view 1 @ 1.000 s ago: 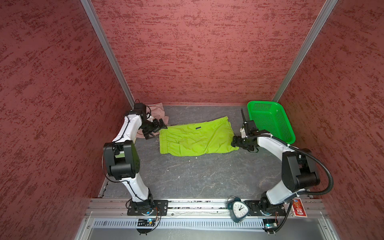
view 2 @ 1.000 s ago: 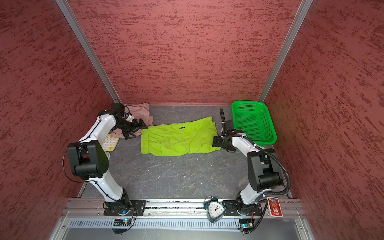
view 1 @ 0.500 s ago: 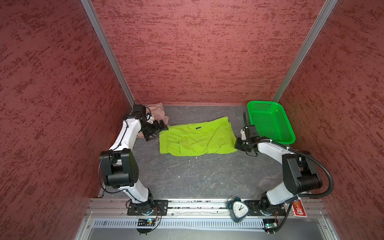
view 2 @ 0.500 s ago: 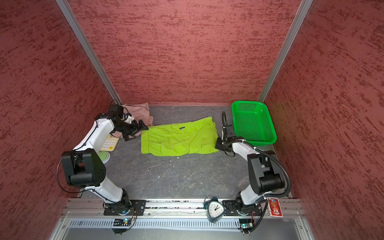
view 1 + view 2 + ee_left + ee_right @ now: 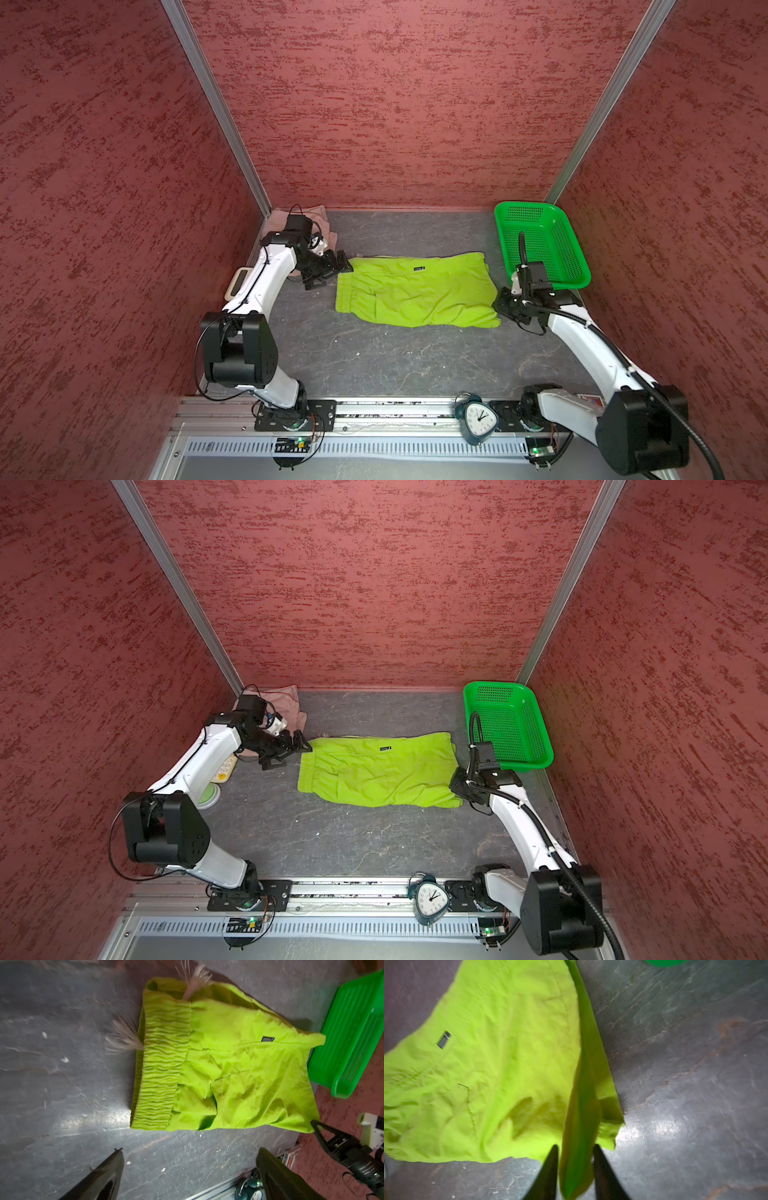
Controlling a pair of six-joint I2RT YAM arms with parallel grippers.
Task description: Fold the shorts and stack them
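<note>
Moved since a second ago, my right hand (image 5: 575,1146) now sits at the near hem corner of the lime green shorts (image 5: 415,291), jaws narrowly apart astride a raised fold; whether they pinch it I cannot tell. Meanwhile my left hand (image 5: 329,274), wide and empty, has neared the waistband (image 5: 162,1059). Both lime legs lie one on top of the other, folded in half; the pink shorts (image 5: 286,698) wait in the far corner. I judge the first fold already made.

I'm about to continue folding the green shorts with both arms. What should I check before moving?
1. Lime shorts folded in half on table: ok, creased.
2. Left gripper open and empty: ok.
3. Left gripper gripping the waistband: not ok, beside its corner.
4. Right gripper clamped on lime shorts: cannot tell; a fold lies between its fingers.
5. Pink shorts clear of fold area: ok, back corner.
</note>
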